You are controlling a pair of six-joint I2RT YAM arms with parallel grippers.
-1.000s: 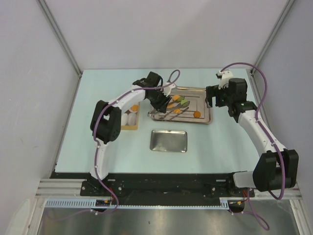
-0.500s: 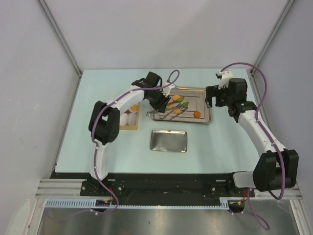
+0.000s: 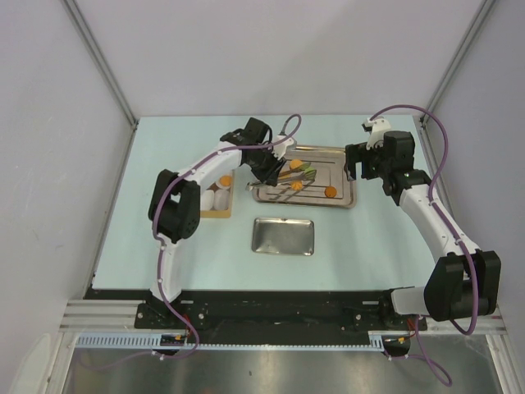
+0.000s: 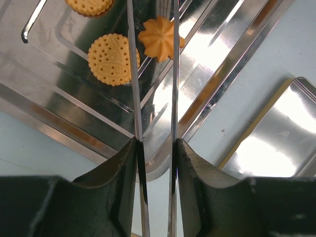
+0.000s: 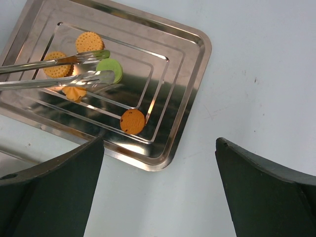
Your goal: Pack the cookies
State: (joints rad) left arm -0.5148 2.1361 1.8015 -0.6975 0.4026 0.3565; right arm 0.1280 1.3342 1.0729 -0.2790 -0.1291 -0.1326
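Note:
Several cookies lie in the large steel tray (image 3: 344, 199): a green one (image 5: 112, 69), a plain orange one (image 5: 132, 121), a dotted round one (image 4: 112, 59) and a star-shaped one (image 4: 157, 38). My left gripper (image 4: 155, 148) is shut on a pair of metal tongs (image 4: 134, 84), pressing both arms. The tongs reach over the tray, and their arms run along either side of the star-shaped cookie. My right gripper (image 5: 159, 143) hangs open above the table just off the tray's right corner, with nothing in it.
A smaller empty steel tray (image 3: 283, 236) lies in front of the large one. Left of the trays, a wooden board (image 3: 217, 212) carries white paper cups (image 3: 215, 199), one with an orange cookie (image 3: 225, 180) in it. Walls enclose the table.
The left gripper has squeezed the tongs narrower, and the tongs have shifted slightly over the tray. The right arm has not moved.

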